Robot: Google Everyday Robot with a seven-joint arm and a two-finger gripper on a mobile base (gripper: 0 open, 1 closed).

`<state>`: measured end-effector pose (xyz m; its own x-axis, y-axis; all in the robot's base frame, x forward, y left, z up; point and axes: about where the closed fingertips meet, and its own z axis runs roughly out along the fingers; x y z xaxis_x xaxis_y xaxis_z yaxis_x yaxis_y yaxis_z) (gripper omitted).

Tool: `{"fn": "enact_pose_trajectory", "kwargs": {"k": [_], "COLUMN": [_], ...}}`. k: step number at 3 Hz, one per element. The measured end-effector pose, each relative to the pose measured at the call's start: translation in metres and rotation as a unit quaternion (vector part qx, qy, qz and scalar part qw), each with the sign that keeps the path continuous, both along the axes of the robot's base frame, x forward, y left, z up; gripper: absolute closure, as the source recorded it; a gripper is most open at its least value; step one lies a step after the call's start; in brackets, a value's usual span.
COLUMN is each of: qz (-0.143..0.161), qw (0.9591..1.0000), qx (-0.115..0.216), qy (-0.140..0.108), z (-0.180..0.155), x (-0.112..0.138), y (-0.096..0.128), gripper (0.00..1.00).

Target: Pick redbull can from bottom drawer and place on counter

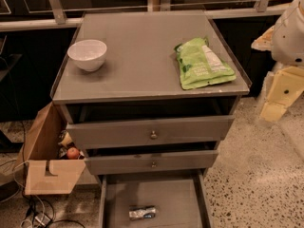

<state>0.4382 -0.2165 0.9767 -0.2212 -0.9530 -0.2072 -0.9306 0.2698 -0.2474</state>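
— Where's the small silvery redbull can (142, 213)?
— On its side in the open grey bottom drawer (164, 194).
— And the pale gripper (276, 102)?
— Off right, beside the flat grey counter (137, 61), well apart from the can; fully open

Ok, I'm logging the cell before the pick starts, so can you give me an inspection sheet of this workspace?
Surface: counter, flat grey, no can on it.
Job's things: redbull can lies on its side in the bottom drawer, which is pulled out.
Clutter: white bowl at the counter's left; green snack bag at its right; open cardboard box on the floor left of the cabinet.
Grippers: gripper at the right edge, beside the cabinet, apart from drawer and can.
Cables: cables tangled on the floor, lower left.
Surroundings: speckled floor; upper drawers slightly ajar.
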Motion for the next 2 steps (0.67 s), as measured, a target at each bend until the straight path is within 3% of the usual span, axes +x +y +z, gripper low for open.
{"fn": "enact_pose_trajectory", "kwargs": {"k": [1,2], "qz": [0.000,0.006], "qw": [1.0000,1.0000], "qx": [0.000,-0.001], "qy": [0.000,0.007], "z": [0.000,-0.023], "x": [0.000,-0.008], "y": [0.000,0.011], "gripper": [0.00,0.00]}}
